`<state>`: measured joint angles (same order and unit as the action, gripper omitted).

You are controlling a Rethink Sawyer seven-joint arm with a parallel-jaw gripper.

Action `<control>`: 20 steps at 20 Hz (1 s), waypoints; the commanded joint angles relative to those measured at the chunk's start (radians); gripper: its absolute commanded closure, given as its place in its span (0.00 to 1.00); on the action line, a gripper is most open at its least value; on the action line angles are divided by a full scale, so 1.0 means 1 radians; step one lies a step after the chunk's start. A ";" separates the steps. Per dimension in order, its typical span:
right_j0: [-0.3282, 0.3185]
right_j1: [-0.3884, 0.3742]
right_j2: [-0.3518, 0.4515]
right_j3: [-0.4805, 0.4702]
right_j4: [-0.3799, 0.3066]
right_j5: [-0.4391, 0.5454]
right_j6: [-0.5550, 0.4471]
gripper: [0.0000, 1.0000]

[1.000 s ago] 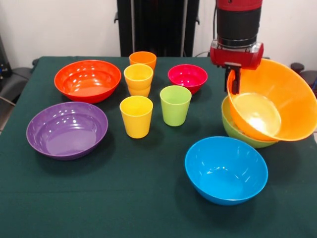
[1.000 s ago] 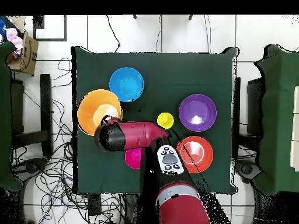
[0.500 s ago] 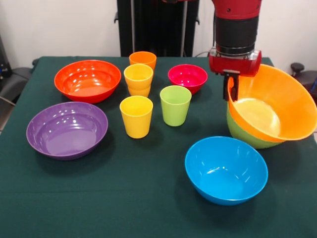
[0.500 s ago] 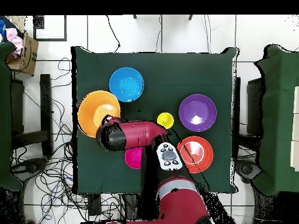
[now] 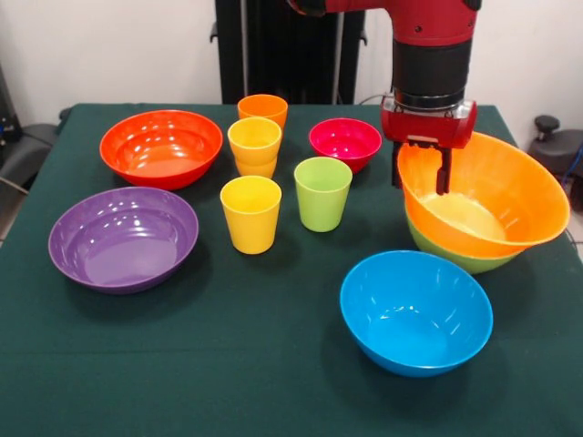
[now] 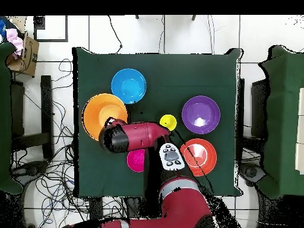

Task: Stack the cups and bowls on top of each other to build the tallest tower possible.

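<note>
Tower: the large orange bowl sat nested in the lime green bowl at the right of the front view, only a sliver of green rim showing beneath it; two bowls high, so the stack was barely begun.
Change: a second earlier the orange bowl hung steeply tipped above the green one; it had since levelled and sunk until almost seated (a slight tilt remained).
Meaning: I judged the placing step nearly finished, with the fingers already open; the bowl did not look fully square in its partner.
Hand: the hand straddled the orange bowl's left rim, one finger inside the wall and the other outside, spread fully apart.
Arm: the red and black arm covered part of the tower in the overhead view, where the orange bowl showed beside the blue one.
Blue bowl: empty, near the tower but apart from it.
Purple bowl: empty, well apart at the other side.
Red-orange bowl: empty, behind the purple one.
Magenta bowl: small, empty, near the hand.
Cups: a yellow cup and a lime green cup stood upright and empty side by side; behind them another yellow cup sat nested in a cup beneath it, with an orange cup further back.
Worktop: green cloth, all pieces resting on it.
</note>
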<state>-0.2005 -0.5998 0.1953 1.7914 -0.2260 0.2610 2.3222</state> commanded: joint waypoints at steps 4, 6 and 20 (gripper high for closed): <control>0.006 -0.011 0.035 -0.067 -0.080 -0.018 -0.030 0.00; 0.005 -0.031 0.041 -0.050 -0.074 -0.006 -0.026 0.00; -0.095 -0.275 0.180 0.113 0.046 0.183 -0.056 0.00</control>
<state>-0.2634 -0.7806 0.2562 1.8346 -0.2165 0.3082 2.3222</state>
